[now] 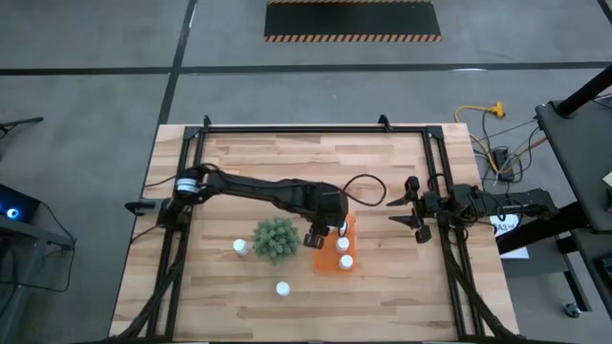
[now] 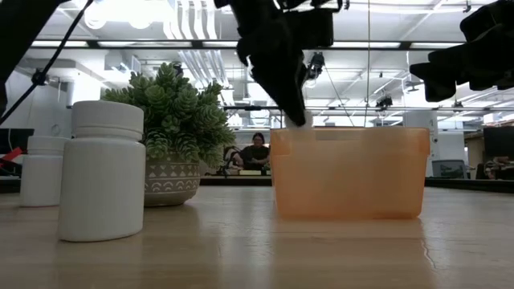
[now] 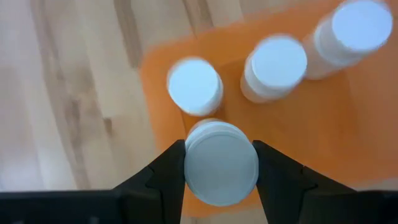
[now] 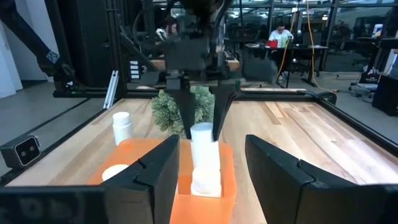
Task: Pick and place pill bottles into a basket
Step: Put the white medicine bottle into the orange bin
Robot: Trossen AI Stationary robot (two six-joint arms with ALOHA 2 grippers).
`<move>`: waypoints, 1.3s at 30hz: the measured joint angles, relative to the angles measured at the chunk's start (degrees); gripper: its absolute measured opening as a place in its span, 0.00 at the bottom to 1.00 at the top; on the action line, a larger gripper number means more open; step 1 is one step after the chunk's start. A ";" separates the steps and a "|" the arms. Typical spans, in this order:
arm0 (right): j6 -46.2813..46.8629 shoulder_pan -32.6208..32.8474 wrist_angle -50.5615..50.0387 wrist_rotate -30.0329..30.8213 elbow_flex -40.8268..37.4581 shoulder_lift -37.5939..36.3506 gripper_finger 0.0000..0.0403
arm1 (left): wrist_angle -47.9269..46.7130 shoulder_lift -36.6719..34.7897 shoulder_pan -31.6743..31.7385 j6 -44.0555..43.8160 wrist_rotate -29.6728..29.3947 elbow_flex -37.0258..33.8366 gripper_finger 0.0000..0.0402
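My left gripper (image 1: 319, 235) hangs over the left end of the orange basket (image 1: 334, 260), shut on a white pill bottle (image 3: 221, 169). In the left wrist view three more pill bottles (image 3: 194, 86) (image 3: 273, 67) (image 3: 354, 31) stand in the basket (image 3: 292, 130). Two other bottles (image 1: 240, 247) (image 1: 283, 288) stand on the table to the left of it. In the low view the held bottle's lower end (image 2: 303, 119) shows just above the basket's rim (image 2: 349, 131). My right gripper (image 1: 421, 218) waits at the table's right edge, its fingers apart with nothing between them. My left gripper pinches the pill bottle between its two fingers (image 3: 166, 171), one on each side of the bottle just under its cap (image 3: 221, 169). The fingers come from above, slanting down. The bottle hangs roughly upright below them (image 4: 203, 144), over the basket; whether its bottom touches anything, I cannot tell.
A round green plant (image 1: 275, 239) in a pot stands just left of the basket, close to my left arm. Black rails (image 1: 440, 191) run along the table's left, right and far sides. Bare wood lies at the far half of the table (image 1: 316, 158).
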 joint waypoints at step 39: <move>0.02 0.00 0.02 0.03 0.00 -0.03 0.43 | -2.01 4.06 0.09 -0.07 -4.37 0.65 0.40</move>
